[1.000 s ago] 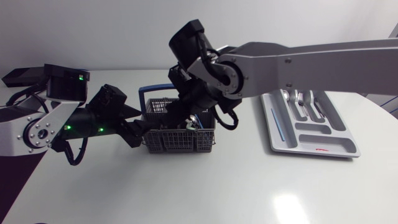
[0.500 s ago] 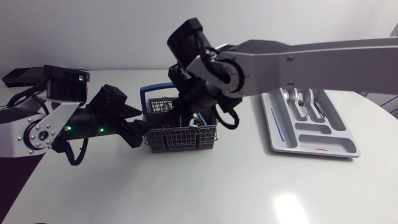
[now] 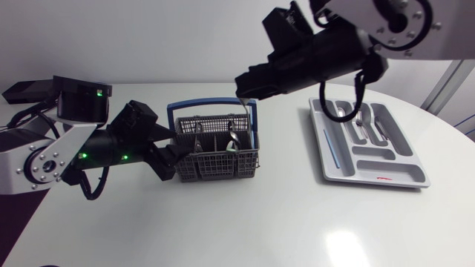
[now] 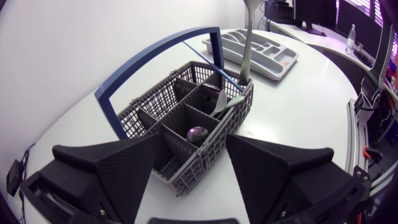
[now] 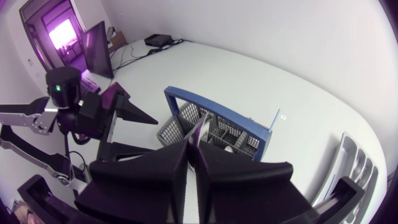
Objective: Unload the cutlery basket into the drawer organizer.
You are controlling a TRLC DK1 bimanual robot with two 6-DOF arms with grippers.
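Head view: right tool clamps a utensil above the basket. Its dangling end may snag the blue handle. Left tool is spread wide.

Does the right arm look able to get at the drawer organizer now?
Likely yes: the right tool holds a cutlery piece over the basket, and only bare table lies between it and the organizer.

utensil: upper end cut off | kind: cannot tell
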